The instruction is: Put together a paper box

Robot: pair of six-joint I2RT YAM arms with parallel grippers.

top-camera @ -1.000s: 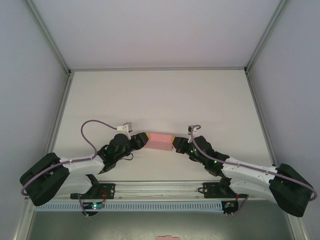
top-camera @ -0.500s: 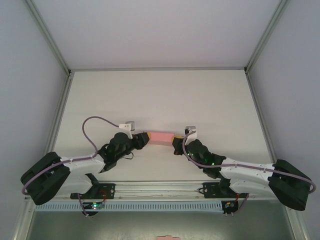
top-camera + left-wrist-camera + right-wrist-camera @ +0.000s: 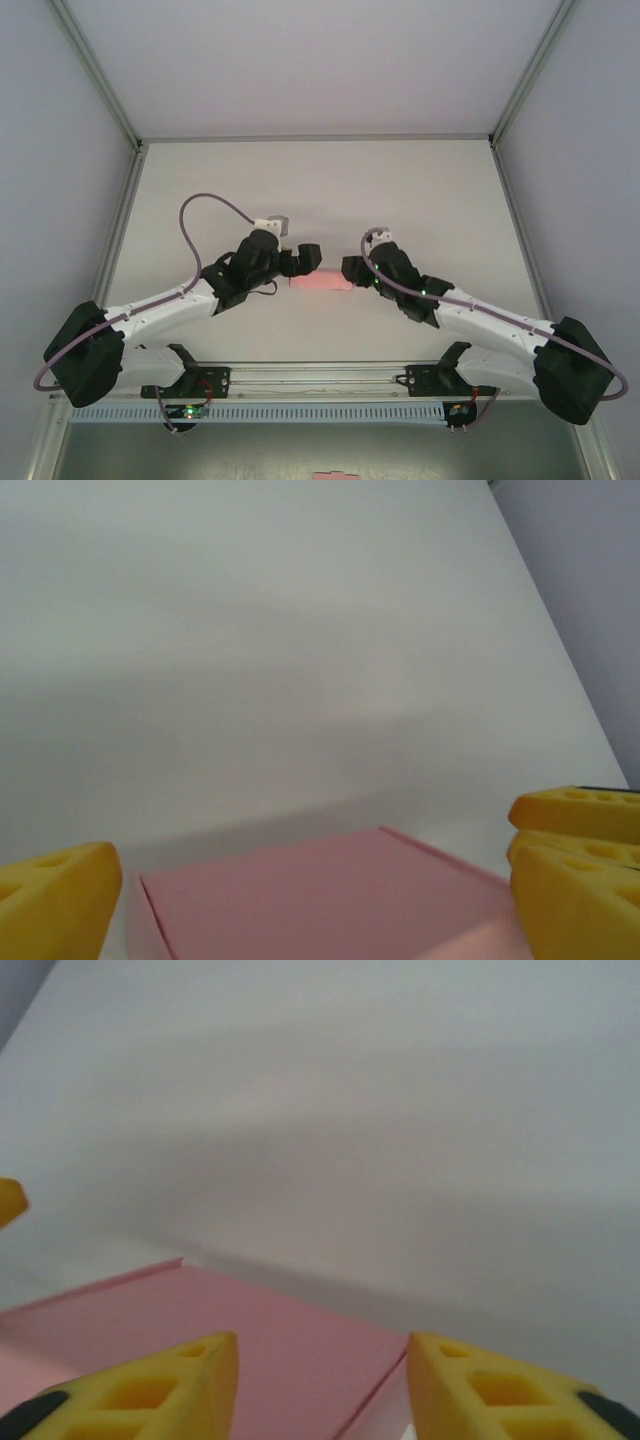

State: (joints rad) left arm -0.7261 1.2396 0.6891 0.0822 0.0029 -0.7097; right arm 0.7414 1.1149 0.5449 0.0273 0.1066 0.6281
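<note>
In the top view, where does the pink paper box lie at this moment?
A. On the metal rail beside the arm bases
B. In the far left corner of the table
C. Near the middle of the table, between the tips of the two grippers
C: the top view shows the paper box flat on the table near its middle, with the left gripper and the right gripper at its two ends.

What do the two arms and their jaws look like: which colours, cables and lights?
Both arms, left arm and right arm, have white link shells with black joints and black bases. A thin grey-purple cable runs along each. Small green lights glow on the right arm. The jaws are black outside with yellow pads pierced by small holes.
</note>
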